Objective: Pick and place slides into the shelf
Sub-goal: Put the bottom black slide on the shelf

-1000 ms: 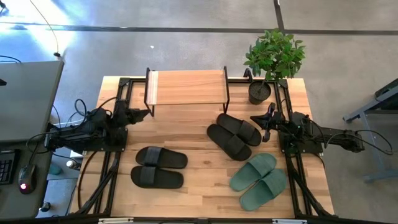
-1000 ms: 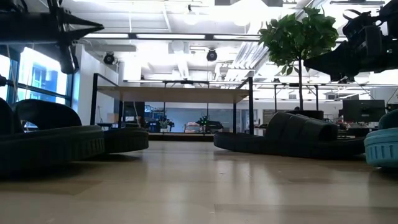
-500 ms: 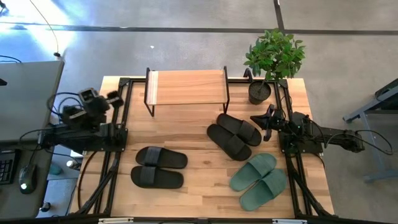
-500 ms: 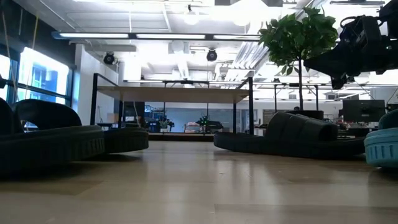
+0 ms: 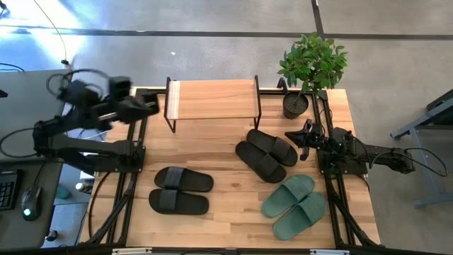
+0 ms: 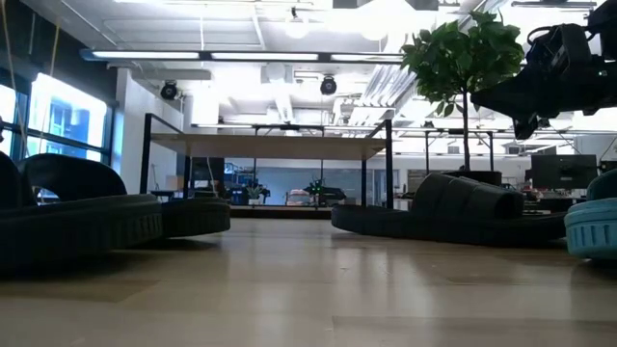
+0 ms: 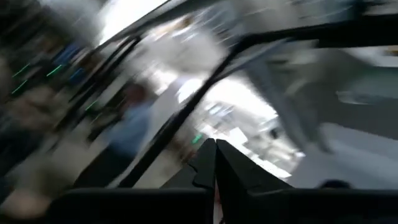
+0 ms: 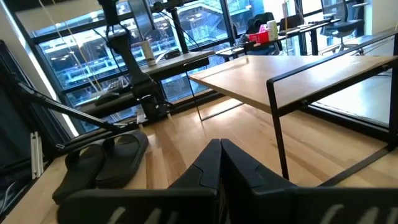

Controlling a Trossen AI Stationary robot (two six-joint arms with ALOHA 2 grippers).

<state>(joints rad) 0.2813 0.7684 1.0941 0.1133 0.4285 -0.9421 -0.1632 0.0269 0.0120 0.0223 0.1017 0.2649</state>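
I had all six slides on the worktop and none on the shelf (image 5: 211, 99), which stood empty at the far edge: one black pair (image 5: 181, 190) near the front left, the other black pair (image 5: 266, 155) right of centre with its long axes slanting toward the front right corner, and the green pair (image 5: 293, 205) by the front right corner. My right hand (image 5: 304, 138), fingers pressed together, sat just beside the far end of that middle black pair, and it was holding still while my left arm moved. My left hand (image 5: 146, 108) was raised by the shelf's left end, well away from any slide, its fingers also pressed together in the left wrist view.
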